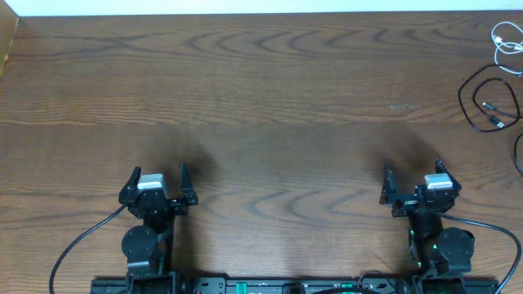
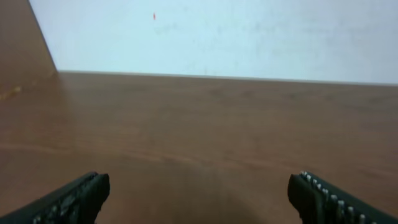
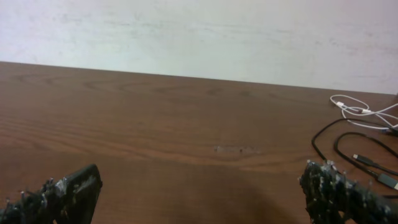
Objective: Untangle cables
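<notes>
A thin black cable [image 1: 474, 98] lies in loops at the table's far right edge, with a small plug end [image 1: 493, 107] inside the loop. A thin white cable [image 1: 502, 39] lies coiled just behind it at the far right corner. Both also show in the right wrist view, the black cable [image 3: 339, 146] and the white cable [image 3: 354, 109] at the right. My left gripper [image 1: 157, 174] is open and empty near the front left. My right gripper [image 1: 412, 169] is open and empty near the front right, well short of the cables.
The wooden table [image 1: 261, 106] runs to a pale wall at the back. Its left edge [image 1: 8, 49] shows at the far left. The arm bases and their thick black wires [image 1: 73, 245] sit along the front edge.
</notes>
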### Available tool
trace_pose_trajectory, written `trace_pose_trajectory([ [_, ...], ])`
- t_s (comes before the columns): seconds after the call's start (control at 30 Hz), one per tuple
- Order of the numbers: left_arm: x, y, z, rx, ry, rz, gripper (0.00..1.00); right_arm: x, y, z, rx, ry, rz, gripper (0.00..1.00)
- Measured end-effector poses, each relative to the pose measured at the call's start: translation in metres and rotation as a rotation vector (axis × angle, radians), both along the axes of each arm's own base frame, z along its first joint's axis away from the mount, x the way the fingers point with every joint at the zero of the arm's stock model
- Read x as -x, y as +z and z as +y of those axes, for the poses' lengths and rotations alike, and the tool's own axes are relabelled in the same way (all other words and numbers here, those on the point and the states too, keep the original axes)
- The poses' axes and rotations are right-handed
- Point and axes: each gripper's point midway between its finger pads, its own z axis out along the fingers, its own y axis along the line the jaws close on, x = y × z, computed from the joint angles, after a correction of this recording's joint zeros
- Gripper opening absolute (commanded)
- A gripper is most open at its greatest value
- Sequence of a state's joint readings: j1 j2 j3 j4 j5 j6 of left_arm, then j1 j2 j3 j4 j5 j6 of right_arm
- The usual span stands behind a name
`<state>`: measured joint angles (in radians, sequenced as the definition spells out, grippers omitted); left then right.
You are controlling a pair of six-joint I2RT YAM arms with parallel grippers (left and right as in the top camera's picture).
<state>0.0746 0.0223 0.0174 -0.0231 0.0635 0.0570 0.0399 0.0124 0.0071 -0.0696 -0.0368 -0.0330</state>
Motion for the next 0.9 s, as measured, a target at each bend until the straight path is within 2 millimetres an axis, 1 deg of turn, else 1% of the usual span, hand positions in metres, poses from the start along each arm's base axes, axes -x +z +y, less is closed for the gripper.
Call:
trace_pose_trajectory([
  [0.9, 0.0006, 0.0018, 0.0003, -0.005, 0.002, -0.007, 0.97, 0.0000, 0.0000, 0.0000, 0.000, 0.000, 0.000, 0.99],
])
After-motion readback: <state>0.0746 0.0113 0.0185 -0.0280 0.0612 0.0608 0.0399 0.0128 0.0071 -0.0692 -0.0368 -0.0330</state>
